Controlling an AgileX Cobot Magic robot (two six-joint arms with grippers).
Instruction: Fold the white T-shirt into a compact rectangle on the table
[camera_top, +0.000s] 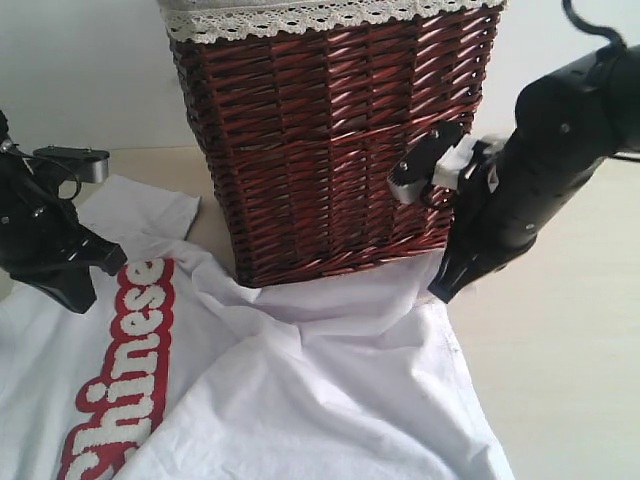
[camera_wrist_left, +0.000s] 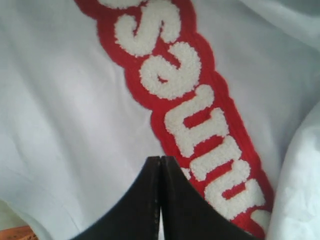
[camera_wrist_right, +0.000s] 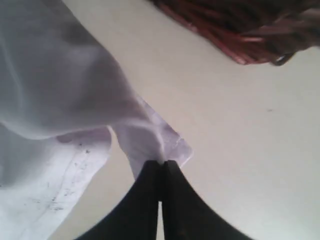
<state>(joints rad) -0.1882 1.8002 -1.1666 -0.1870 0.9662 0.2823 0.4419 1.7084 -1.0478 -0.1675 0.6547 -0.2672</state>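
Observation:
The white T-shirt (camera_top: 330, 400) lies crumpled on the table (camera_top: 560, 340), with its red-outlined lettering (camera_top: 125, 370) at the left and its far edge against the basket. My left gripper (camera_top: 75, 295) hovers over the shirt beside the lettering (camera_wrist_left: 190, 110). Its jaws (camera_wrist_left: 160, 160) are shut, and I see no cloth between them. My right gripper (camera_top: 443, 290) is at the shirt's right edge, close to the basket. In the right wrist view it (camera_wrist_right: 161, 162) is shut on a corner of the T-shirt (camera_wrist_right: 150, 135), which is pinched at the tips well above the table (camera_wrist_right: 240, 125).
A tall dark red-brown wicker basket (camera_top: 330, 150) with a white lace-trimmed liner (camera_top: 300, 18) stands at the back centre, touching the shirt's far edge. Bare table lies to the right of the shirt. The basket's lower edge (camera_wrist_right: 240, 30) shows in the right wrist view.

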